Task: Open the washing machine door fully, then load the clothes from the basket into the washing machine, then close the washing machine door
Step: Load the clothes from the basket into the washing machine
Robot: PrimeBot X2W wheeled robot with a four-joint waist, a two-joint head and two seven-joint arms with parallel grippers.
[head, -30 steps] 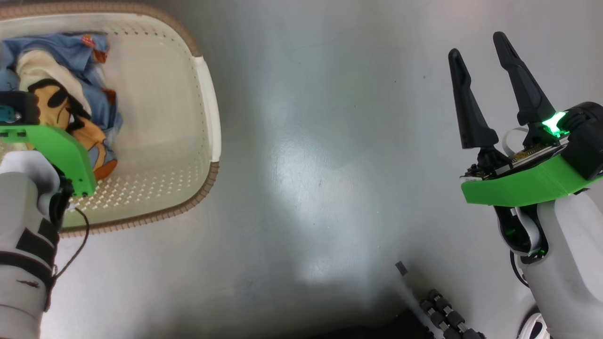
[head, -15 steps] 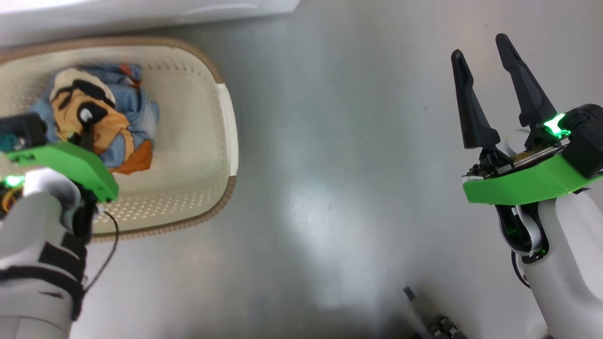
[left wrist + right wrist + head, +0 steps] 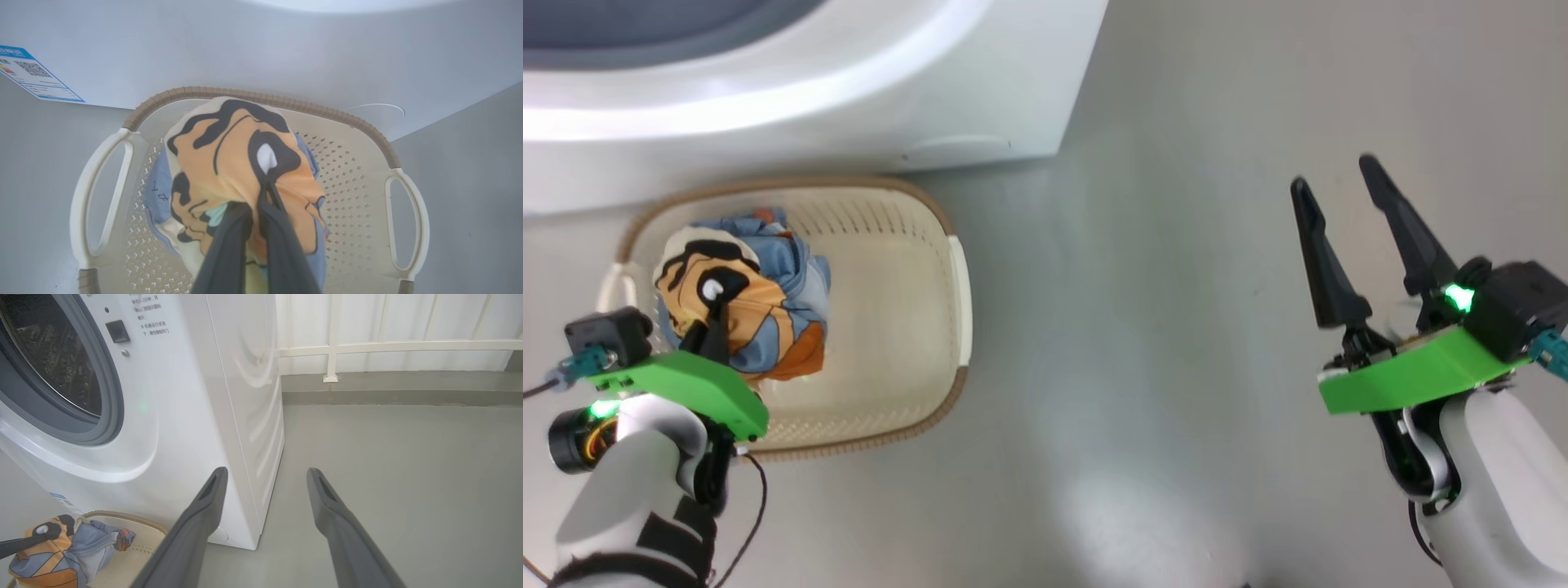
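While right gripper [image 3: 1333, 173] gapes, left gripper [image 3: 257, 200] pinches the clothes [image 3: 229, 151] in the basket [image 3: 957, 286].

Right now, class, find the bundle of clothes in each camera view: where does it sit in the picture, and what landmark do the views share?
Head view: the clothes, left of centre, over the basket.
Left wrist view: the clothes, dead centre.
Right wrist view: the clothes, bottom-left corner.
Shared landmark: the basket's brown rim, beside the white washing machine.
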